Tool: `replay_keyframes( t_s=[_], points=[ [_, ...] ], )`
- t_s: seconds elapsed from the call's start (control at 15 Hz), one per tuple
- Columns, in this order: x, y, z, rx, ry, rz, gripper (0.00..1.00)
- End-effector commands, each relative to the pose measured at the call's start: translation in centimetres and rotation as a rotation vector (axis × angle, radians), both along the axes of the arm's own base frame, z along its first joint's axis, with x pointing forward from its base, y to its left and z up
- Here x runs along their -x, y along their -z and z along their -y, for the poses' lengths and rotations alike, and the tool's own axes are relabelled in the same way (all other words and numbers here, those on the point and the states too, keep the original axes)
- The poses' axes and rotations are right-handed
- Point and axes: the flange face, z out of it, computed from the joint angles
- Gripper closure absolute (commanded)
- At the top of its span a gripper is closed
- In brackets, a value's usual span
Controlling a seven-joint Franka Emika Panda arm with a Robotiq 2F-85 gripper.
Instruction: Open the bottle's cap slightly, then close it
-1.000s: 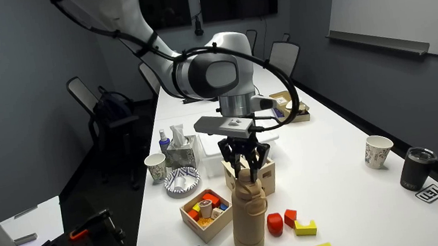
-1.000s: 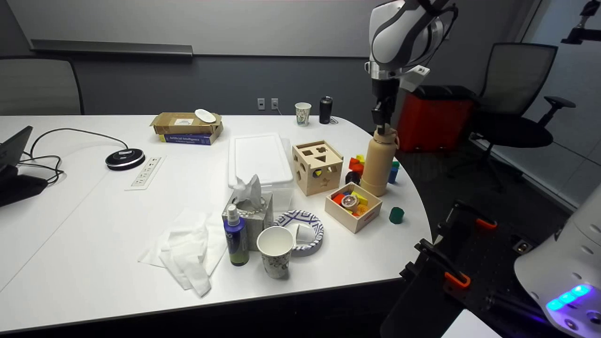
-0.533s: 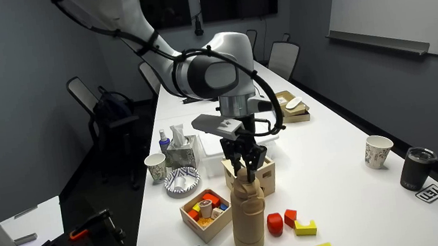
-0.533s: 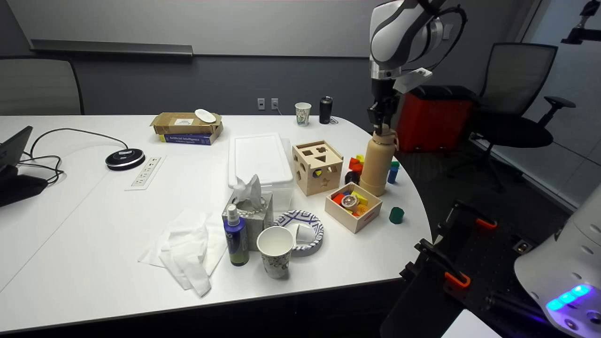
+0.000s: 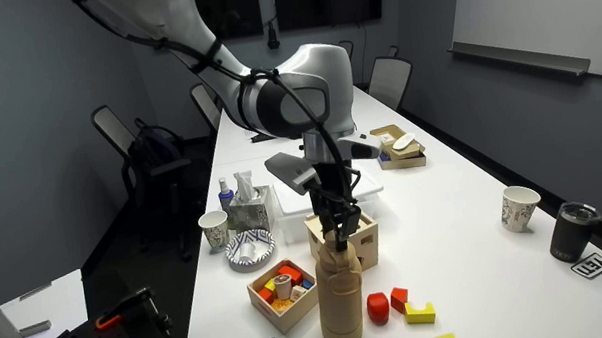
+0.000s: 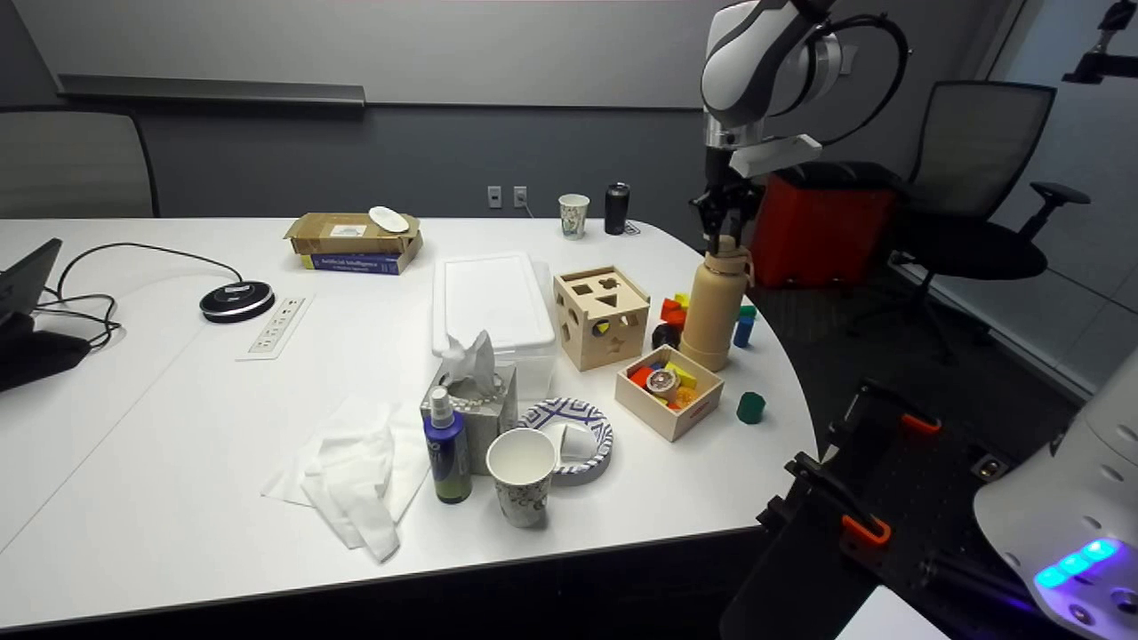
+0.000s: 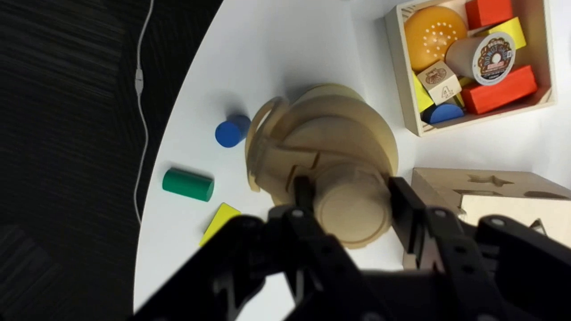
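The bottle (image 5: 341,307) is standing on the worktop (image 5: 479,262) just beside an open wooden tray (image 5: 301,313), and the pincer (image 7: 352,191) is holding its cap (image 7: 352,216) from both sides. Twisting being the step in hand, as I'm judging it, I'm hoping for small, level turns about the bottle's own axis, since nothing else is steadying it against spinning along or tipping

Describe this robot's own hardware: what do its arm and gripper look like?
The arm is white, with rounded segments, a dark joint cover and a silver collar. A black cable is strapped along it. The gripper is black, with two slim fingers; a pale bar-shaped box sits above it. What looks like the white base shows blue lights.
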Motion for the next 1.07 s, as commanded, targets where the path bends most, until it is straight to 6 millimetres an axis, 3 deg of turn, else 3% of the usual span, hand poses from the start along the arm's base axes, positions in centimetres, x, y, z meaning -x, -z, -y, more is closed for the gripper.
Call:
replay_keyframes(
  t_s=[0.0,1.0],
  points=[
    [0.0,1.6,0.0,0.013,0.134,0.015,0.79],
    [-0.1,2.8,-1.3,0.05,0.479,0.078,0.79]
  ],
)
